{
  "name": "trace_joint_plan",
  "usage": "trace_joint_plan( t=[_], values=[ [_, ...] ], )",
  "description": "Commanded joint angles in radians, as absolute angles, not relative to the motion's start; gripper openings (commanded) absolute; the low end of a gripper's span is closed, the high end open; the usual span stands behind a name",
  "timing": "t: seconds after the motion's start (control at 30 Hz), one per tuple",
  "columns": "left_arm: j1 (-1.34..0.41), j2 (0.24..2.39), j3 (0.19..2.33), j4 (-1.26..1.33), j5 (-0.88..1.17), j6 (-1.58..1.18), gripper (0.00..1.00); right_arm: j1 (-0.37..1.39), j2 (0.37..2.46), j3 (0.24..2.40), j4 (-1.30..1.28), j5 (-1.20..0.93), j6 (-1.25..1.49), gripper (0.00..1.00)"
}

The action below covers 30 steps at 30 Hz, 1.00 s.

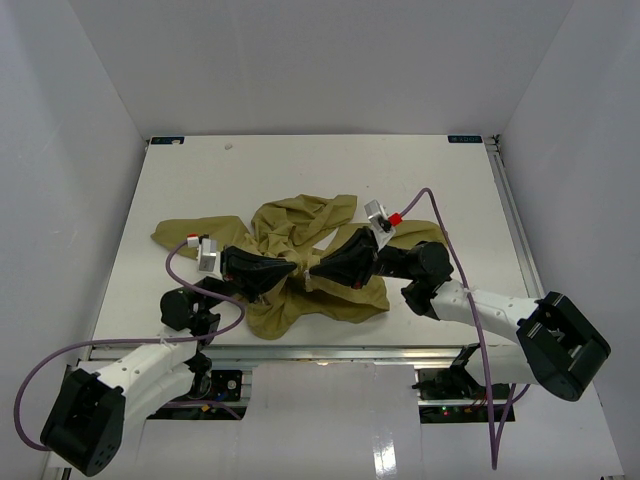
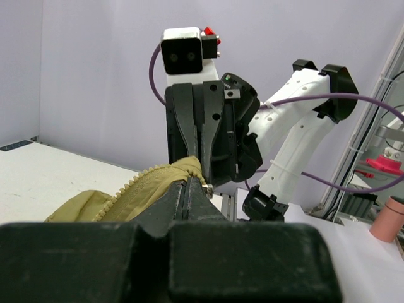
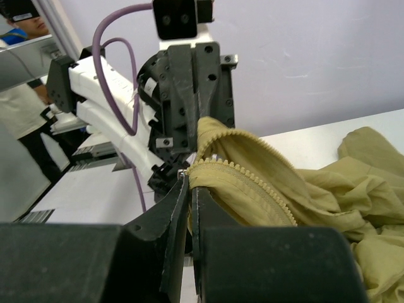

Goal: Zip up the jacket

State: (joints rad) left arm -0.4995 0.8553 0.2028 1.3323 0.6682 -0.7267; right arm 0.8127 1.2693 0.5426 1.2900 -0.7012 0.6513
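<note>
Jacket [image 1: 295, 222] is bunched up in a wrinkly olive heap on the white table [image 1: 300, 165]. It sits about midway between the left and right edges and closer to the near edge than the far one. One sleeve [image 1: 190, 232] trails out flat toward the left edge.

Going left to right in the overhead view, the left arm [image 1: 150, 362] reaches in from the near-left corner with a purple cable [image 1: 175, 275] looping beside it. The left gripper [image 1: 295, 268] is held high over the middle of the heap, pointing right. It meets the right gripper [image 1: 313, 272] pretty much nose to nose, with the tips just beside each other. The right arm [image 1: 480, 305] comes in from the near-right corner, and it has its own purple cable [image 1: 440, 215] arching over it.

The left wrist cam has the left gripper [image 2: 192, 187] with its fingers pressed together, no gap, pinching a fold of jacket [image 2: 126, 196] with a row of zipper teeth [image 2: 129, 189] running along it. The right gripper [image 2: 197, 161] sits right behind that, clamped on the same raised fold.

It looks the same from the right wrist cam. The right gripper [image 3: 187, 180] is squeezed tight on the zipper edge [image 3: 252, 183], and the left gripper [image 3: 199, 123] is nipping the fabric just past it. The rest of the jacket [image 3: 328, 189] spills off to the right. There's a small glint of metal at the fingertips in both wrist views, but I can't tell what it is.
</note>
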Motion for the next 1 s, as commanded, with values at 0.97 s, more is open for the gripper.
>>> trace_joint_plan(
  t=[0.97],
  values=[
    [-0.503,0.821,0.201,1.821,0.629,-0.785,0.0,0.814,1.316,0.612,1.571,-0.771,0.726,0.08]
  ],
)
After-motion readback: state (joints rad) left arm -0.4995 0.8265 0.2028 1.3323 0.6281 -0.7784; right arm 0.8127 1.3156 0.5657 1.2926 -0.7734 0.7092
